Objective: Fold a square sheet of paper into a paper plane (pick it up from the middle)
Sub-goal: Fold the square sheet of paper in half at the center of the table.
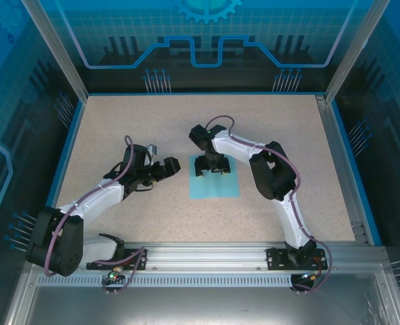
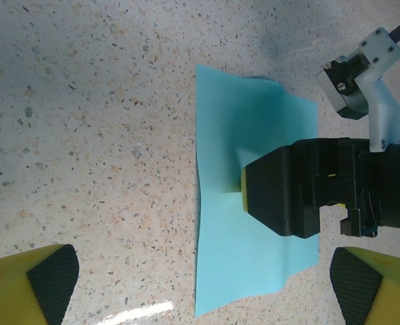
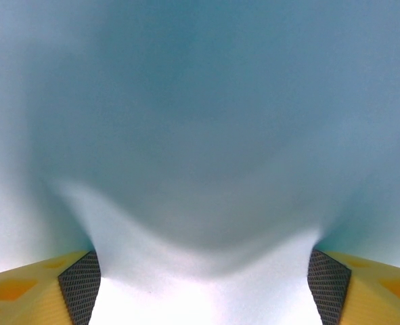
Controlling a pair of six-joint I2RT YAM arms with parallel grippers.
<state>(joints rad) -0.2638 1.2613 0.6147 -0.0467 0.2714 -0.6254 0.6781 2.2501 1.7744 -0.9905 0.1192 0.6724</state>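
Right gripper [image 3: 203, 284] planted on middle of sheet [image 2: 254, 122], jaws spread, pads pressing paper so hump rises between them, likely to raise a pinchable ridge. Sheet otherwise flat on table [image 1: 118, 122], unfolded. Left gripper [image 2: 201, 281] wide open, empty, hovering beside sheet's left edge, apparently ready to assist.

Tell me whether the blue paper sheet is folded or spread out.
Spread out, not folded: the square sheet of paper lies open on the table, humped only in its middle, under the right claw.
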